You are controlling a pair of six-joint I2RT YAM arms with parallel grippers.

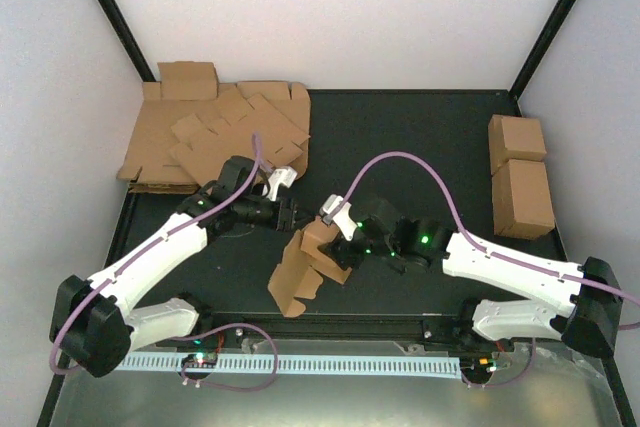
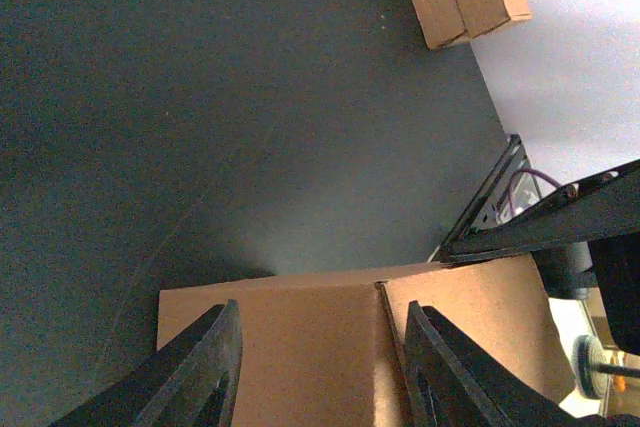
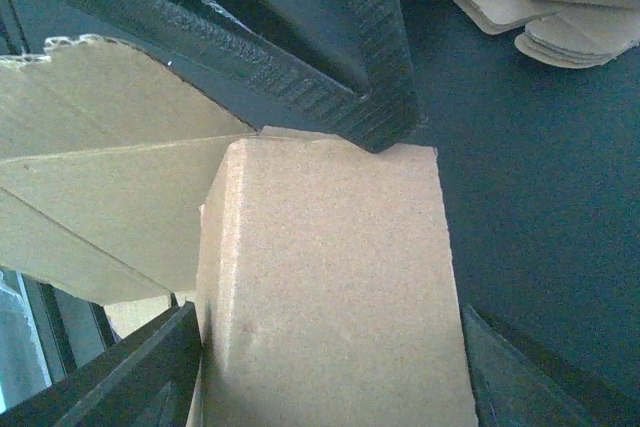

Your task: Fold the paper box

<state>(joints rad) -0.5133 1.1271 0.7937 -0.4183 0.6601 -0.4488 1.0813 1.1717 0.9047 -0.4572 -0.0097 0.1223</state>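
The half-folded paper box (image 1: 303,265) is held up above the dark tabletop (image 1: 420,147), directly between the two grippers. The left gripper (image 1: 292,215) is partly open in front of it, and the cardboard shows through the gap between its fingers (image 2: 195,377). The right gripper (image 1: 336,239) straddles a folded end of the box. That end fills the space between the fingers, but whether they press on it I cannot tell. The loose flaps spread out below both grippers, toward the near edge.
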